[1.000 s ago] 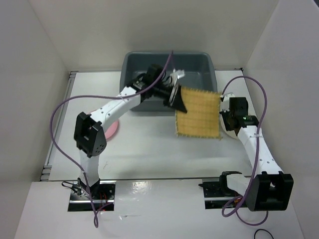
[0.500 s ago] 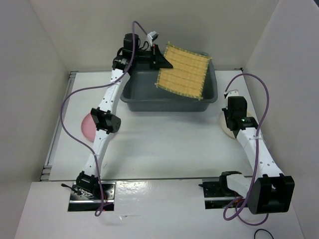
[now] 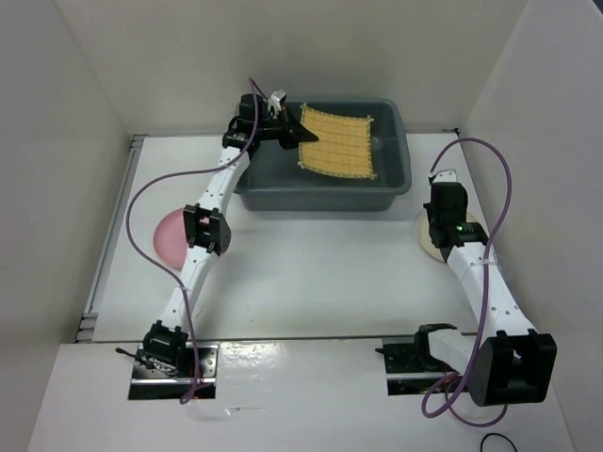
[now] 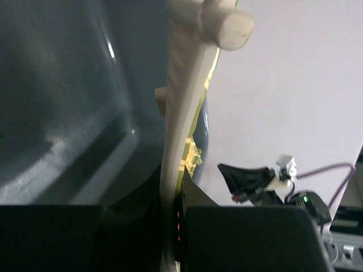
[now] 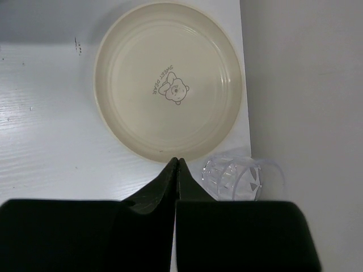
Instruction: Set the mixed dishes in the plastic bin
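The grey-blue plastic bin [image 3: 391, 179] stands at the back of the table. My left gripper [image 3: 305, 135] is shut on the left edge of the square yellow woven mat [image 3: 339, 143] and holds it inside the bin; the mat shows edge-on in the left wrist view [image 4: 182, 113]. My right gripper [image 5: 177, 164] is shut and empty, its tips well above the cream round plate [image 5: 169, 79], which also shows at the right in the top view [image 3: 426, 235]. A small clear plastic cup [image 5: 241, 178] lies on its side next to the plate. The pink round plate [image 3: 170, 237] lies at the left.
White walls close in the table on the left, back and right. The right wall [image 5: 306, 85] runs close beside the cream plate and the cup. The bin's dark inner wall [image 4: 62, 102] fills the left of the left wrist view.
My left gripper has carried the yellow mat from in front of the bin up over it and lowered it into the bin. The right arm has hardly moved.
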Available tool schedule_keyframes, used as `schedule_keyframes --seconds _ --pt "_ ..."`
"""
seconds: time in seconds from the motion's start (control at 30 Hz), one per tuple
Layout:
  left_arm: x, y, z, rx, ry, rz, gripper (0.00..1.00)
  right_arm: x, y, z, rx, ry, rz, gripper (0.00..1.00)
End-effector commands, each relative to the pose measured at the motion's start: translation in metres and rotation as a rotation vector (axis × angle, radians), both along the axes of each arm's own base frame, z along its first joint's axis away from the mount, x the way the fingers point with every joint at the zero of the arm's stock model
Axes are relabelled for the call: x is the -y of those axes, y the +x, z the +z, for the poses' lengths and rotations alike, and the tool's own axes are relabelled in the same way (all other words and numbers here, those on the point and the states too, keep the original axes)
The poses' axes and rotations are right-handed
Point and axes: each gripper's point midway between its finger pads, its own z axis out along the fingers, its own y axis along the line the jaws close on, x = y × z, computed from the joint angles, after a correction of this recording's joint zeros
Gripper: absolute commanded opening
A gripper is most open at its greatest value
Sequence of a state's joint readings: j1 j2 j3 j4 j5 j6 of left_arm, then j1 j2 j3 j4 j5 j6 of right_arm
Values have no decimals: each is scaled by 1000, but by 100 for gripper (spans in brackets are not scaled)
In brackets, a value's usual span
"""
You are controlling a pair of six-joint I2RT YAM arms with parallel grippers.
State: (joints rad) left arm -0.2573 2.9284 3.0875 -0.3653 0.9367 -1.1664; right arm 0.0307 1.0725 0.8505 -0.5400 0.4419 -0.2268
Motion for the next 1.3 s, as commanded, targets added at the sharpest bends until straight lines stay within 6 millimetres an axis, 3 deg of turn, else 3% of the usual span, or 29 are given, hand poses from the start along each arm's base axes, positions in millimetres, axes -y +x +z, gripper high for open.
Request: schedule_keyframes --seconds 0.0,0.1,0.2,0.43,0.6,0.63,0.7,0.8,0.83,1.03,1.13,1.2,1.27 --pt "21 3 19 83 -58 23 0 2 6 12 74 -9 -29 0" --pt "33 8 -13 36 -25 54 0 4 7 13 83 -14 -36 0" --pt "39 14 -28 13 -20 88 0 1 6 10 74 -15 -27 0" --pt "33 26 -70 -51 5 129 2 1 6 10 74 -15 -27 7" --pt "28 29 -84 -103 5 143 10 0 6 9 74 -8 -20 18" --pt "28 27 -90 -113 7 134 18 0 6 9 74 -8 -20 18" --pt "29 26 -86 -93 -4 120 26 -2 7 9 74 -2 -13 18" --pt "29 25 -86 -85 -3 110 47 -2 7 9 74 -2 -13 20" --pt "29 22 -88 -84 5 97 99 -2 7 9 74 -2 -13 20" --pt "22 16 -73 -94 93 118 100 -2 7 6 64 -3 -13 20" --pt "5 12 -57 -97 182 164 100 -3 8 6 64 3 -7 20" --pt "-20 12 -48 -112 261 221 100 -3 8 6 60 -3 -1 20" --pt "-29 3 -48 -101 342 225 100 -4 8 5 60 3 6 20"
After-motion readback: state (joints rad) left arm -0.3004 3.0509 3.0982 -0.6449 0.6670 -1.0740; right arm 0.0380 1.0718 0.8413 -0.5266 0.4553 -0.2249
